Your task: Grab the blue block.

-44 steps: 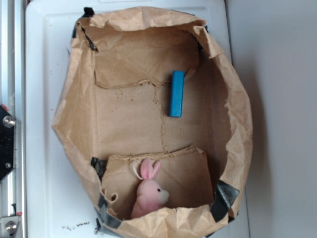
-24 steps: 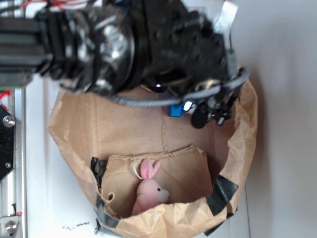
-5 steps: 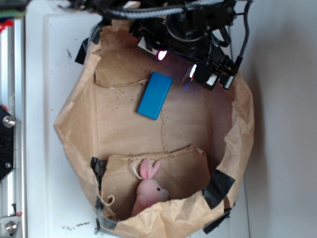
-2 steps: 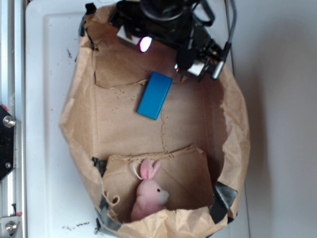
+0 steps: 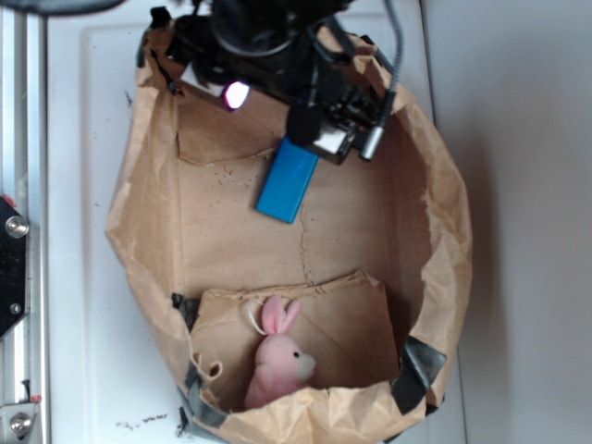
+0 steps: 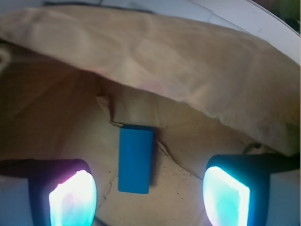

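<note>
The blue block [image 5: 287,188] lies flat and slightly tilted on the floor of the brown paper bag [image 5: 435,213], toward its far end. In the exterior view my gripper [image 5: 322,137] hangs over the block's upper end and hides it. In the wrist view the blue block [image 6: 136,159] lies lengthwise on the bag floor, ahead of my gripper [image 6: 148,197]. The gripper stands open, its lit fingertips [image 6: 73,197] wide apart on either side. Nothing is between the pads, and they do not touch the block.
A pink plush bunny [image 5: 280,361] sits at the near end of the bag. The crumpled bag walls [image 6: 155,56] rise all round, close behind the block. The bag rests on a white table [image 5: 79,139], with a metal rail [image 5: 14,231] along the left.
The arm has moved left and down the frame, from the bag's far right rim to over the block's upper end. The block has not moved in the last second.
</note>
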### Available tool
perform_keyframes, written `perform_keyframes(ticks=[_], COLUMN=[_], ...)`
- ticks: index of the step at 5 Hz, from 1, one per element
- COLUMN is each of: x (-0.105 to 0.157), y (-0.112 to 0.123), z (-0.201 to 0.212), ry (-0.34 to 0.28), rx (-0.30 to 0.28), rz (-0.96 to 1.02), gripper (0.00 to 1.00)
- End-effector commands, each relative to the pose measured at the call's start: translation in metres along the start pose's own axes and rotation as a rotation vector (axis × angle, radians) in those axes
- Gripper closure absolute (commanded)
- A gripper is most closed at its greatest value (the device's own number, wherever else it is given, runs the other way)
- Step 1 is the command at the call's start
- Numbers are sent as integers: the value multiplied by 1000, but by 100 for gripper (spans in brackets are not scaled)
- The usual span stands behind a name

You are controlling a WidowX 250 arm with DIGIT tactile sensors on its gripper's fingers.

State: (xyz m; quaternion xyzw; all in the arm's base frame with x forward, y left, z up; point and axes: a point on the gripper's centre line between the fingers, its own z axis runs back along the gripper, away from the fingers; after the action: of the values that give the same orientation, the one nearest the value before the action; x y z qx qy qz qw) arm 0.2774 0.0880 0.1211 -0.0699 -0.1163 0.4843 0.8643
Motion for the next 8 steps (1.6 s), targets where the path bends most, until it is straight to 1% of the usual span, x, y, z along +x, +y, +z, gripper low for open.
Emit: perform_keyframes(ticks=[1, 2, 3, 4, 5, 6, 7, 8], x=[-4, -7, -14, -17, -22, -20, -15, -28], y=[-17, -22, -28, -25, -20, -21, -16, -11], z=[2, -7, -13, -21, -32, -37, -47, -45], ry=[-86, -82, -94, -102, -97, -91, -82, -80], rx=[-17, -8, -11, -1, 9, 1, 12, 1], rz=[-35, -33, -43, -45, -55, -57, -46, -49], gripper=[0, 0, 0, 0, 0, 0, 0, 0])
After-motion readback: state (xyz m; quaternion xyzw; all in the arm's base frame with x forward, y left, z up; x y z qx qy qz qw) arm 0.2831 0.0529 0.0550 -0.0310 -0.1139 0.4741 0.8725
